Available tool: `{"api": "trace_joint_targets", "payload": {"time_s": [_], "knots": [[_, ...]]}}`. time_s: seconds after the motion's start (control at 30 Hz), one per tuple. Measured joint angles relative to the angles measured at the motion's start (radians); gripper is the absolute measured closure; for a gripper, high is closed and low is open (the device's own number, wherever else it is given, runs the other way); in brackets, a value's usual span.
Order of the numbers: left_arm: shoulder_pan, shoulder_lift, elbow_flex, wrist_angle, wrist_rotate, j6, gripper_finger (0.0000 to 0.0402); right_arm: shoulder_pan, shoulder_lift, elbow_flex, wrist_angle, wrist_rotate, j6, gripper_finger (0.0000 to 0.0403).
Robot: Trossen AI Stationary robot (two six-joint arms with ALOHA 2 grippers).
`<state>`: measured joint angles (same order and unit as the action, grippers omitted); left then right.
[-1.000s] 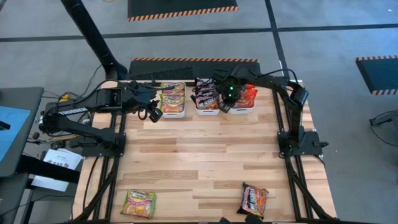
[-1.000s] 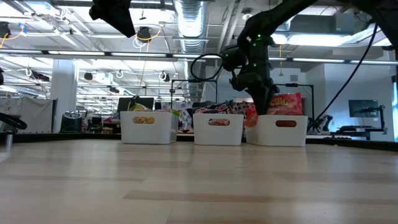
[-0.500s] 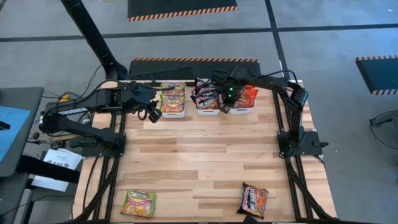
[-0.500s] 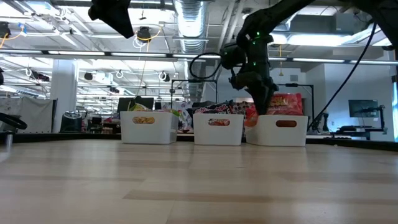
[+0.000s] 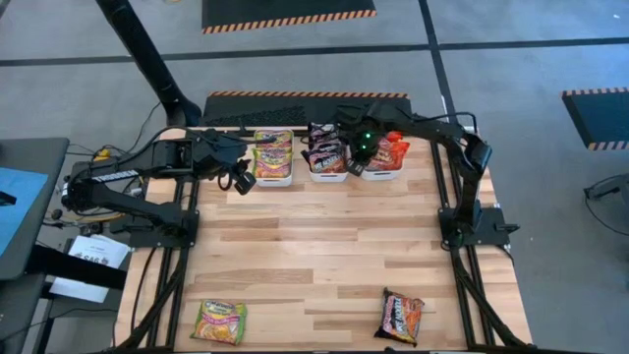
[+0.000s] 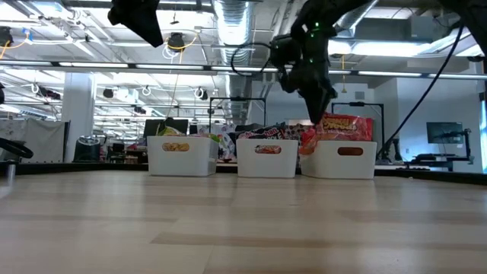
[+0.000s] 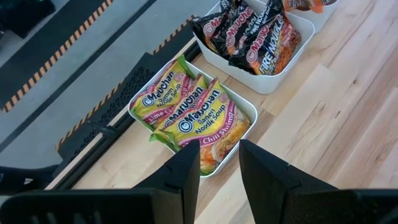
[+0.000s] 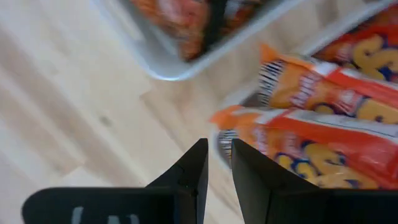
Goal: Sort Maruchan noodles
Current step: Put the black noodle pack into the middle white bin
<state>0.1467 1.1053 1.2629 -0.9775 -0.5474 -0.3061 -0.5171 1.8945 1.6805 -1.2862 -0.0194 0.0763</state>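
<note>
1. Right end effector (image 5: 360, 155) hangs above the white bins at the table's far edge, over the gap btw the middle bin (image 5: 327, 173) and the red-packet bin (image 5: 386, 173). Fingers sit a narrow gap apart, nothing held.
2. Red-orange noodle packets (image 8: 323, 140) lie directly below and just beside its fingertips, heaped in that bin w/ one edge spilling over the rim. Low view: end effector is raised clear of the packets (image 6: 346, 125), not touching.
3. Left end effector (image 5: 242, 180) hovers just beside the green-packet bin (image 5: 272, 179), on the near side of it. Fingers slightly apart, empty.
4. Green-yellow packets (image 7: 189, 112) lie ahead of its fingertips, stacked in the bin. Print reads "Maruchan Ramen Noodle Soup"; one shows "Chili", another "Lime".
5. Dark packets (image 7: 249, 34) fill the middle bin, farther from the left end effector. "Maruchan" legible, plus "Fire" on one.
6. Well apart from both end effectors, at the table's near edge: one green-yellow packet (image 5: 219, 322) and one dark-and-red packet (image 5: 400, 316), both flat on the wood. Text too small to read there.
</note>
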Motion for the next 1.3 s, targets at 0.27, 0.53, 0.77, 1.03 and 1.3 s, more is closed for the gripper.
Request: {"api": "trace_joint_targets", "payload": {"time_s": [0.27,0.53,0.77,1.03,1.3], "knots": [[0.0,0.0,0.0,0.003,0.001,-0.01,0.0301,0.09,-0.055,0.11,-0.043,-0.032,-0.03,0.0306],[-0.004,0.0,0.0,0.004,0.052,-0.026,0.0301,0.185,-0.174,0.1,-0.03,-0.079,0.049,0.0306],[-0.054,-0.014,-0.001,0.004,0.099,-0.006,0.0301,0.284,-0.31,-0.053,0.05,-0.092,0.274,0.0306],[-0.167,-0.07,-0.001,0.009,0.097,-0.035,0.0301,0.431,-0.447,-0.255,0.146,-0.091,0.519,0.0306],[-0.287,-0.098,-0.001,0.004,0.104,-0.048,0.0301,0.629,-0.529,-0.4,0.182,-0.087,0.827,0.0306]]}}
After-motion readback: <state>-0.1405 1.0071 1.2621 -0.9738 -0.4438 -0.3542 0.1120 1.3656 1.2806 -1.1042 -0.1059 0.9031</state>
